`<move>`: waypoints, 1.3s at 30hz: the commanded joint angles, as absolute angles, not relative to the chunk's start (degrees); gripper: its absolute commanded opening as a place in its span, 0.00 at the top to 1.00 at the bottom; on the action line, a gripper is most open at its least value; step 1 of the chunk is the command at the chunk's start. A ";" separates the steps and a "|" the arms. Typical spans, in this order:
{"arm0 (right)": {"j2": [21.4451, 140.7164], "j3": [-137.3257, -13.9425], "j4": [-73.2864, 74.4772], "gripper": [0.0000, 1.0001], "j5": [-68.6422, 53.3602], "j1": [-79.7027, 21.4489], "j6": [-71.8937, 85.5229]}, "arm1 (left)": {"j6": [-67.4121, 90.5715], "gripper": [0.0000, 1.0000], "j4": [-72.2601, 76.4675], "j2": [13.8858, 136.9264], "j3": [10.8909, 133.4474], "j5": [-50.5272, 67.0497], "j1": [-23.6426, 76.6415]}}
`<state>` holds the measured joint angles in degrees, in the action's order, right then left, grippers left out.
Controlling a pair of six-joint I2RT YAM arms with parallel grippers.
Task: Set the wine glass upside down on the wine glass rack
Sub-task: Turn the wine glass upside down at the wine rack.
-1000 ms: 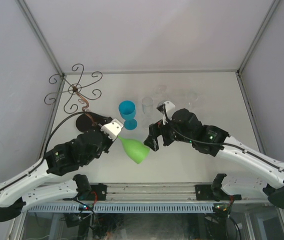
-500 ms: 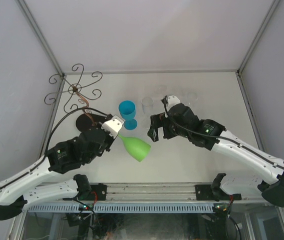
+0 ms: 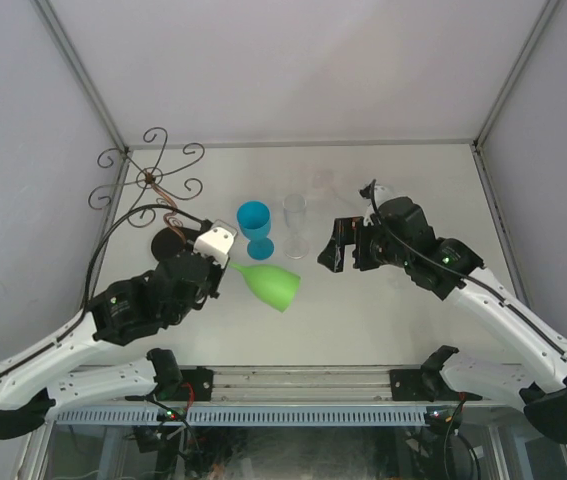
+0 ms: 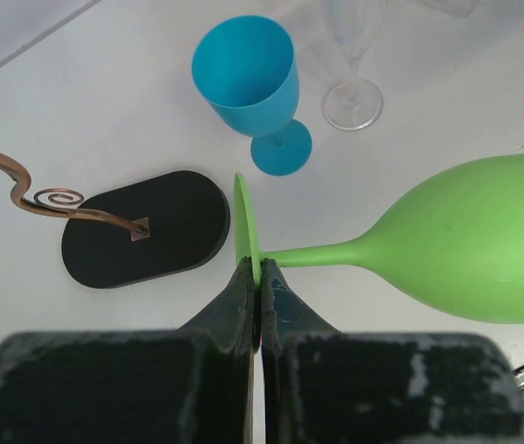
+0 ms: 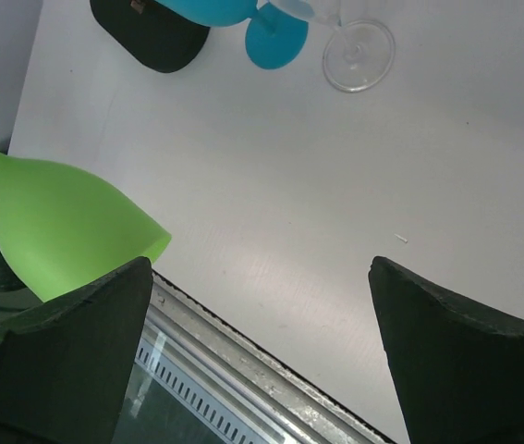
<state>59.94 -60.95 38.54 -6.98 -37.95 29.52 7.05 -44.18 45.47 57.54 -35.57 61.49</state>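
The left end effector [image 4: 257,277] is pinched shut on the foot rim of the green glass [image 4: 465,245], which is held sideways above the counter [image 3: 403,320] with its bowl pointing right. The right end effector [image 5: 260,277] hangs near the bowl, its fingers spread wide and gripping nothing. Farther back, a blue glass [image 4: 248,74] and a clear glass [image 4: 354,92] stand upright side by side. The rack [image 3: 148,180] stands at the far left, apart from the green glass, and its black base [image 4: 146,227] lies just beyond the glass's foot.
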 commanded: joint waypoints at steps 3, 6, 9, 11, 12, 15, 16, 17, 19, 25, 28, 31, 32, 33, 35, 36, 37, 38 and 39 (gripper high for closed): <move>59.03 -60.36 34.75 0.00 -9.19 -37.62 27.81 | 7.46 1.00 -42.57 45.95 57.67 -35.91 61.57; 58.77 -60.21 34.42 0.00 -10.59 -38.11 25.53 | 6.27 1.00 -42.10 46.77 56.78 -36.20 61.55; 58.12 -59.69 32.57 0.00 -12.53 -38.58 24.14 | 5.93 1.00 -41.12 46.56 56.78 -33.50 61.57; 58.41 -59.59 31.16 0.00 -13.00 -39.48 24.36 | 5.61 1.00 -40.35 46.40 56.99 -32.21 61.54; 58.86 -59.85 30.88 0.00 -12.95 -39.95 24.72 | 5.40 1.00 -40.15 46.53 57.11 -31.85 61.60; 61.12 -61.61 30.45 0.01 -12.06 -42.26 25.37 | 3.26 1.00 -40.21 46.19 57.10 -28.93 61.55; 61.81 -62.09 30.14 0.01 -11.27 -43.47 25.46 | 2.56 1.00 -40.06 45.83 56.91 -28.09 61.58; 62.33 -62.65 29.41 0.02 -10.32 -44.95 25.61 | 1.96 1.00 -39.63 45.46 56.61 -27.25 61.57; 63.30 -63.05 27.54 0.02 -8.93 -47.59 25.91 | 0.92 1.00 -38.18 44.00 55.81 -25.85 61.57; 65.44 -63.72 21.33 0.05 -8.44 -52.21 27.29 | -0.77 1.00 -35.42 40.27 54.19 -25.69 61.53; 65.79 -63.80 17.70 0.08 -9.80 -53.61 27.71 | -1.77 1.00 -34.63 39.21 53.57 -25.50 61.58; 66.25 -63.87 14.31 0.11 -12.55 -54.17 28.04 | -3.16 1.00 -34.47 39.15 53.44 -25.19 61.58; 66.55 -64.08 13.52 0.11 -13.36 -54.22 28.18 | -3.70 1.00 -34.52 39.31 53.50 -25.19 61.61; 67.08 -64.34 13.07 0.12 -14.24 -54.17 28.24 | -4.18 1.00 -34.66 39.46 53.60 -25.14 61.57; 67.96 -64.95 12.29 0.15 -15.80 -54.30 28.50 | -4.99 1.00 -34.74 39.66 53.62 -25.18 61.60; 68.47 -65.15 11.80 0.16 -16.59 -54.48 28.78 | -5.31 1.00 -34.70 39.64 53.56 -25.20 61.54; 69.15 -65.36 11.22 0.17 -17.14 -54.88 28.83 | -5.62 1.00 -34.52 39.64 53.43 -25.21 61.58; 69.55 -65.43 10.59 0.17 -17.74 -55.27 28.83 | -5.88 1.00 -34.38 39.58 53.27 -25.10 61.61; 70.01 -65.47 10.13 0.18 -18.09 -55.67 28.67 | -6.13 1.00 -34.31 39.41 53.19 -24.68 61.54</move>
